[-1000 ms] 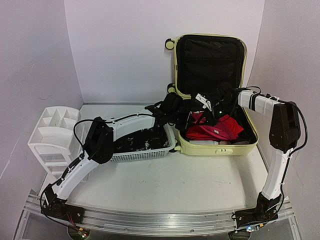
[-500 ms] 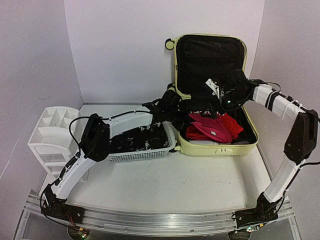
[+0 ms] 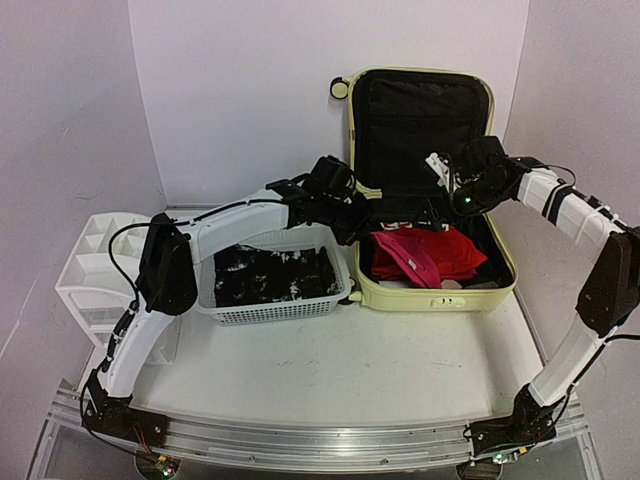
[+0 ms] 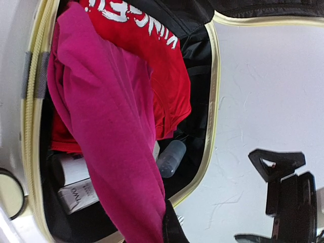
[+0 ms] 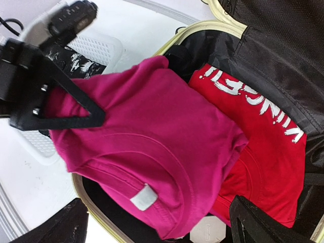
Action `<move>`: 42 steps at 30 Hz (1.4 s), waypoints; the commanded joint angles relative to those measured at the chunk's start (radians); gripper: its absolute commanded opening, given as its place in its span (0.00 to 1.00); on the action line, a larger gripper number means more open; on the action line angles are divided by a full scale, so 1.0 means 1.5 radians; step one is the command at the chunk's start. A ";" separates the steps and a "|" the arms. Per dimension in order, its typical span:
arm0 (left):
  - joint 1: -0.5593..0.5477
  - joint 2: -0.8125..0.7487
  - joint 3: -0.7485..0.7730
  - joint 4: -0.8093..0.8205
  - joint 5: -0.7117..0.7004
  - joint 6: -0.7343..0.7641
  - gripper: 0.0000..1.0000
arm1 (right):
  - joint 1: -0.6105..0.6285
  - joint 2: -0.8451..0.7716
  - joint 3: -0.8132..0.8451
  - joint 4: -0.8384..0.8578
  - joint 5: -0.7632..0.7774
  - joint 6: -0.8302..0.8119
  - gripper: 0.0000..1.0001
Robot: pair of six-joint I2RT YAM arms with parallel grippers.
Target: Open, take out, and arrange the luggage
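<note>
The luggage (image 3: 430, 298), a pale yellow suitcase, lies open with its black-lined lid upright at the back. My left gripper (image 3: 352, 222) is at the case's left rim, shut on a magenta shirt (image 4: 106, 131) that trails up from the pile inside. In the left wrist view only a dark fingertip (image 4: 172, 228) shows beside the cloth. A red shirt (image 5: 263, 152) with white lettering lies under the magenta shirt (image 5: 152, 136). My right gripper (image 5: 162, 228) hovers above the clothes, open and holding nothing, in front of the lid in the top view (image 3: 432, 195).
A white mesh basket (image 3: 280, 312) holding a black-and-white garment (image 3: 270, 275) stands just left of the case. A white drawer organiser (image 3: 100, 270) stands at the far left. In the case lie a clear bottle (image 4: 169, 158) and a white box (image 4: 76, 187).
My right gripper has opened and lifted up and back from the clothes. The left arm has risen, drawing the magenta shirt up toward the case's left rim.
</note>
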 commanded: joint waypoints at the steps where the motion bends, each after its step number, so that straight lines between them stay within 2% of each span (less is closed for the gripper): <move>1: 0.015 -0.079 -0.001 -0.029 0.000 0.060 0.00 | 0.001 -0.027 0.012 0.001 -0.008 0.001 0.98; 4: 0.021 -0.105 -0.022 -0.060 0.006 0.089 0.00 | 0.001 -0.025 0.014 -0.001 -0.020 0.005 0.98; 17: 0.097 -0.264 -0.258 -0.071 0.070 0.124 0.00 | 0.001 -0.014 0.027 -0.013 -0.038 0.009 0.98; 24: 0.134 -0.365 -0.424 -0.008 0.065 0.113 0.00 | 0.001 -0.015 0.023 -0.022 -0.044 0.007 0.98; 30: 0.151 -0.456 -0.600 0.110 0.024 0.094 0.00 | 0.005 -0.019 0.026 -0.036 -0.046 0.002 0.98; 35: 0.168 -0.514 -0.737 0.164 -0.013 0.158 0.00 | 0.014 -0.028 0.025 -0.048 -0.046 0.002 0.98; 42: 0.180 -0.568 -0.852 0.199 -0.087 0.312 0.00 | 0.031 -0.034 0.012 -0.056 -0.044 -0.002 0.98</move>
